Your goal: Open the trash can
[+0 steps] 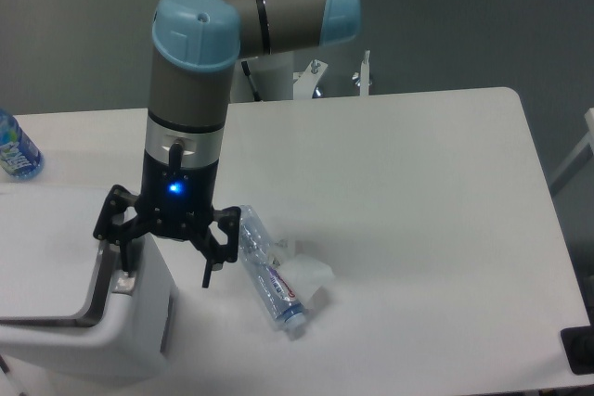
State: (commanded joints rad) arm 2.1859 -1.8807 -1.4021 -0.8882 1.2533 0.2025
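I have the gripper spread wide, nothing between its fingers, pointing down at a slant from the arm over the right rim of the bin. The left finger stands right at the grey button on that rim; I judge it is touching or pressing it, though I cannot tell contact for sure from this view. The right finger hangs outside the bin wall, above the table, doing no work. Using one tip as a poker makes sense to me: the button is a narrow strip, and open fingers let a single tip reach it while the other clears the side of the bin. The bin sits at the lower left of the view, at the near left corner of the table, partly cut off by the frame. A dark gap shows along the lid's right edge beside the button, so the lid seems to be lifting off the rim; I judge the release has tripped but the bin is not yet fully open. Around it: a crushed bottle lies on the table just right of the right finger, near but apart from it, with a small clear scrap beside it. A blue bottle stands at the far left edge, behind the bin. The crushed bottle is the only thing close to the gripper, and the wrist hanging over the rim might crowd the lid as it swings up.
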